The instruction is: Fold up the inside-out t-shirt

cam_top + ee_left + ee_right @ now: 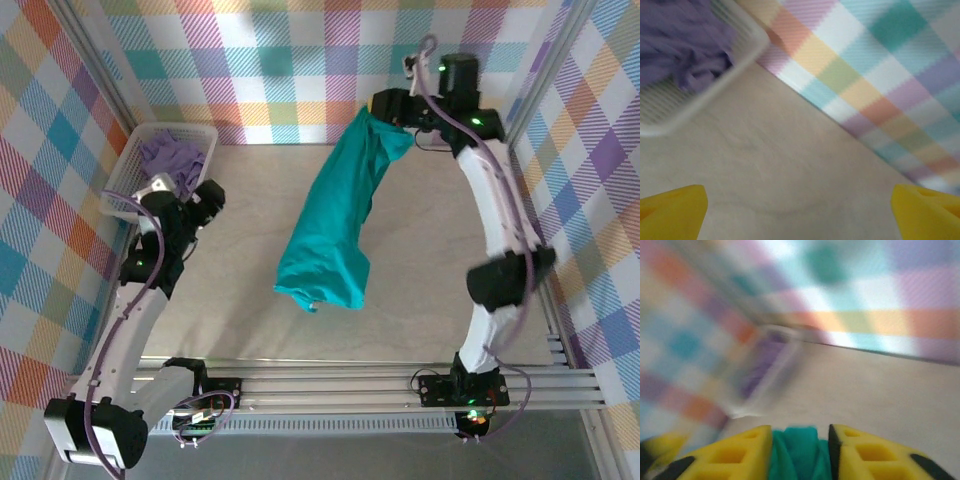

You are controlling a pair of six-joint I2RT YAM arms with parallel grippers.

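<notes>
The inside-out t-shirt [335, 220] is a long teal bundle. Its far end is lifted at the back right, and its near end rests bunched on the table around the middle. My right gripper [388, 105] holds that raised end. In the right wrist view, teal cloth [800, 455] fills the gap between the yellow fingers [735, 455] of the right gripper [800, 431]. My left gripper [207, 200] hovers at the left near the basket, well away from the shirt. In its wrist view the left gripper [800, 212] is wide open over bare table, with nothing between the fingers [672, 212].
A white basket [125, 175] with a lavender-purple garment [170, 155] stands at the back left, close to my left gripper. The same basket [715, 82] and garment [680, 45] show in the left wrist view. Plaid walls enclose the table on the left, back and right.
</notes>
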